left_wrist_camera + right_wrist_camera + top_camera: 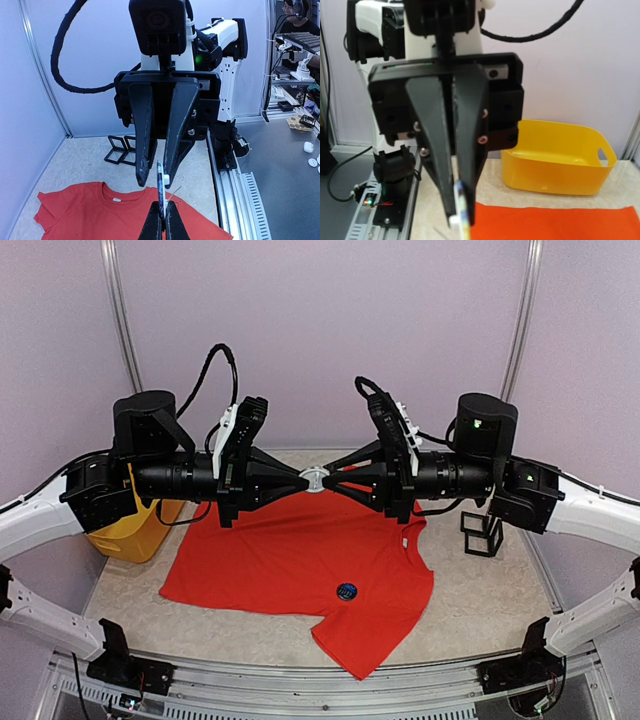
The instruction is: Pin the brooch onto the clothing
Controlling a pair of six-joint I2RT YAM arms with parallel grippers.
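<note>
The red T-shirt lies flat on the counter; its white neck label is too small to read. Above the T-shirt, the left tool clamps the brooch edge-on. The right tool stands narrowly apart around it. Bare counter runs along the T-shirt's near and right edges.

Matt cloth T-shirt, glossy plastic tub

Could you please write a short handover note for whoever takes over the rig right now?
Left pincer: shut on the brooch, held in the air above the clothing.
Right pincer: jaws apart around the brooch's other end, not clamped.
Done: brooch is up, both arms meet at it.
Left: fasten the brooch to the clothing.
Note: a dark round item lies on the clothing; whether it is pinned is unclear.
</note>
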